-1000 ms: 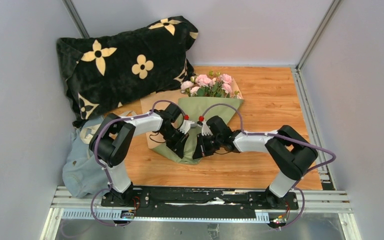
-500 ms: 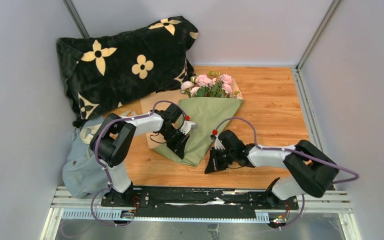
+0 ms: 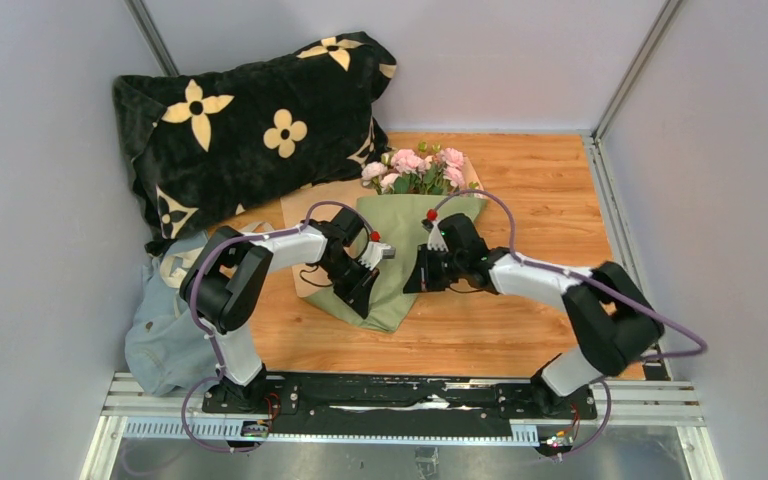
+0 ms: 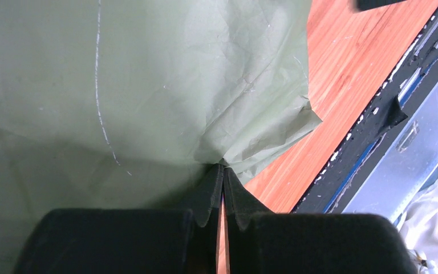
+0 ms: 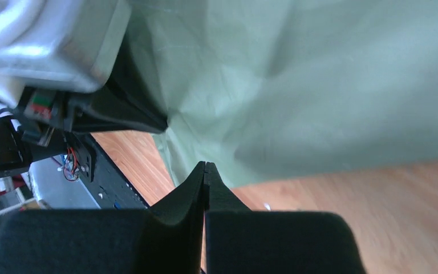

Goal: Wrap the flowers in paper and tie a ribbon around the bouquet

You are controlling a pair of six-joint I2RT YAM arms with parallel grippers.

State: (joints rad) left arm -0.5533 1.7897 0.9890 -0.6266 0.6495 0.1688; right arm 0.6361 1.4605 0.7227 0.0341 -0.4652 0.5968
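The bouquet lies on the wooden table, with the pink and cream flowers (image 3: 415,170) pointing away from me. Olive-green paper (image 3: 405,235) is folded around the stems as a cone, and tan paper (image 3: 305,205) sticks out beneath it on the left. My left gripper (image 3: 363,298) is shut on a bunched fold of the green paper (image 4: 148,85) near the cone's lower left; its tips (image 4: 223,167) pinch it. My right gripper (image 3: 412,284) is shut at the cone's right edge, its tips (image 5: 204,165) against the green paper (image 5: 319,85) with nothing seen between them. The ribbon is out of view.
A black pillow (image 3: 250,120) with tan flower prints leans in the back left corner. A pale blue-grey cloth (image 3: 160,330) is heaped at the near left. The black mounting rail (image 3: 400,395) runs along the near edge, and grey walls close in both sides.
My right arm pulled away toward the near right, then swung back to the cone's right edge, farther back than before. The left gripper kept its pinch and place.
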